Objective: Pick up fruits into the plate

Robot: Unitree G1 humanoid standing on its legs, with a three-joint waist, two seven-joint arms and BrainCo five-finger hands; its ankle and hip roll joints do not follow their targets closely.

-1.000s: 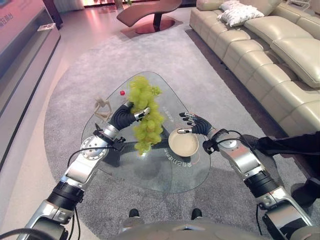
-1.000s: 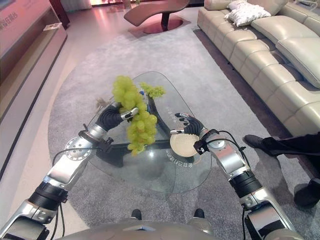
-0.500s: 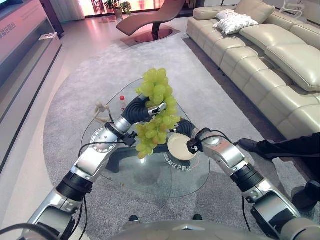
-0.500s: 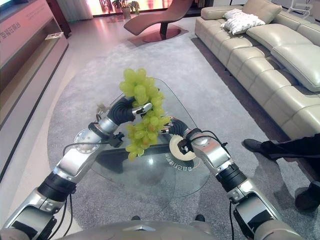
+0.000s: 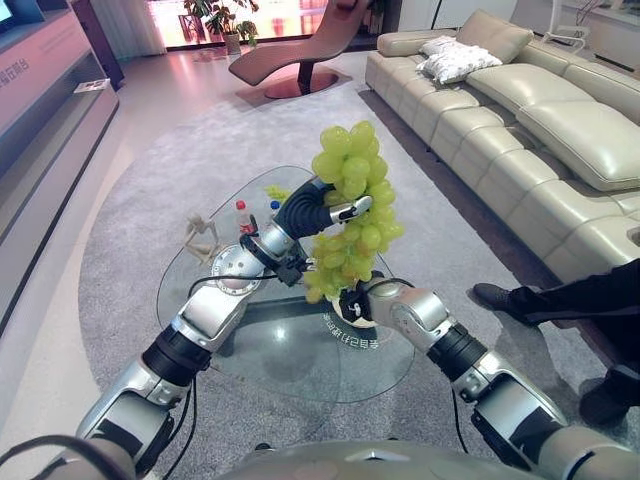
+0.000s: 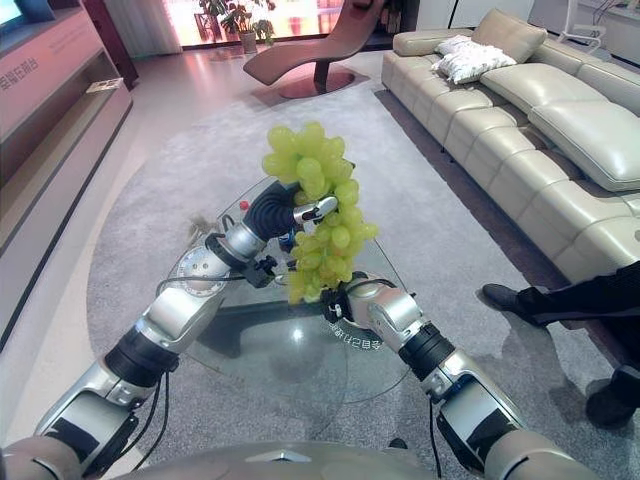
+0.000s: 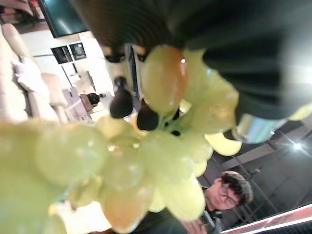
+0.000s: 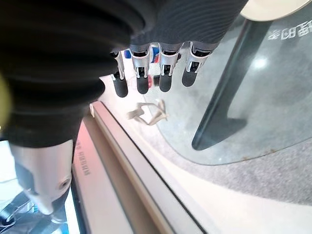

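On the far left of the glass table (image 5: 300,370) stands one small beige figure (image 5: 200,238), and just right of it one small bottle with a red cap (image 5: 241,215); a second bottle with a blue cap (image 5: 273,207) shows beside it. Behind them, at the table's far edge, lies one small sprig of green fruit (image 5: 277,192).

The left hand (image 5: 318,211) is raised well above the table, its fingers curled round the stem of one large bunch of green grapes (image 5: 352,212). The bunch hangs from that hand, part of it above the fingers and a longer part trailing below. In the left wrist view the grapes (image 7: 122,161) crowd right against the hand's dark cover, and one person shows in the background behind them.

Below the bunch, on the right half of the table, sits one cream plate (image 5: 352,304), mostly hidden by the grapes and by the right arm. The lowest grapes hang above the plate's left part, clear of it. The right hand (image 8: 156,68) is raised well above the table, by the bunch's lower end, its fingers straight and side by side, holding nothing.

At the far right of the room stands one long cream sofa (image 5: 520,120) with one white cushion (image 5: 455,60), and one person's dark shoe and trouser leg (image 5: 560,300) rest on the grey carpet (image 5: 130,200)
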